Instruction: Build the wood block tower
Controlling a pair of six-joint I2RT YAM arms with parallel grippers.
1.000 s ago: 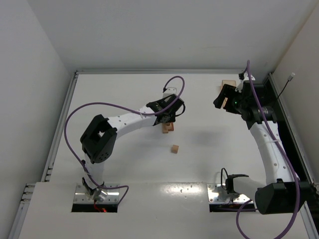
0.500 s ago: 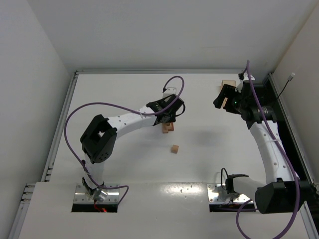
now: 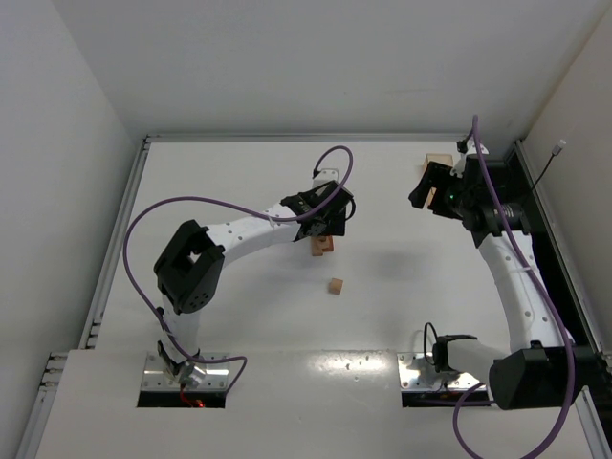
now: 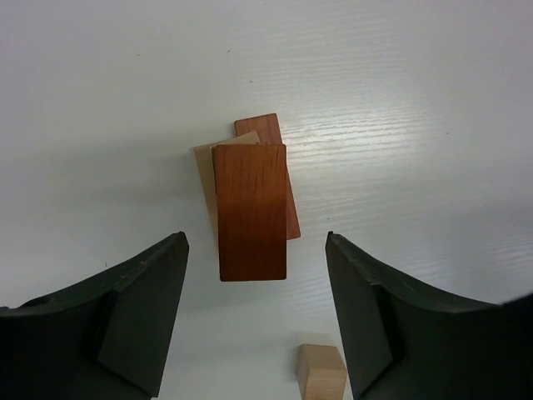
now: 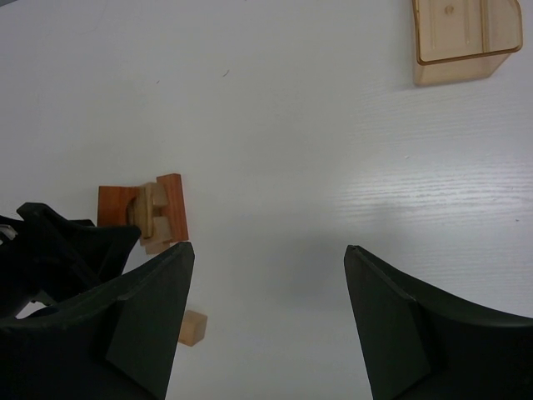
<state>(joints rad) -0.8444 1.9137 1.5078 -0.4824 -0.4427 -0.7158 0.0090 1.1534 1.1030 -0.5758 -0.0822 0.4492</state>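
The tower (image 3: 322,245) is a small pile of reddish-brown and tan wood blocks at mid table. From straight above, in the left wrist view, its top is a reddish-brown bar (image 4: 250,211) over a tan block and another reddish bar. My left gripper (image 4: 256,321) hangs open above it, holding nothing. A loose tan cube (image 3: 335,286) lies just in front of the pile; it also shows in the left wrist view (image 4: 321,372) and the right wrist view (image 5: 193,327). My right gripper (image 5: 268,321) is open and empty at the far right, well away from the tower (image 5: 150,213).
A translucent tan open tray (image 5: 460,37) lies at the far right of the table, partly hidden behind my right gripper in the top view (image 3: 435,160). A raised rail runs along the table's back and side edges.
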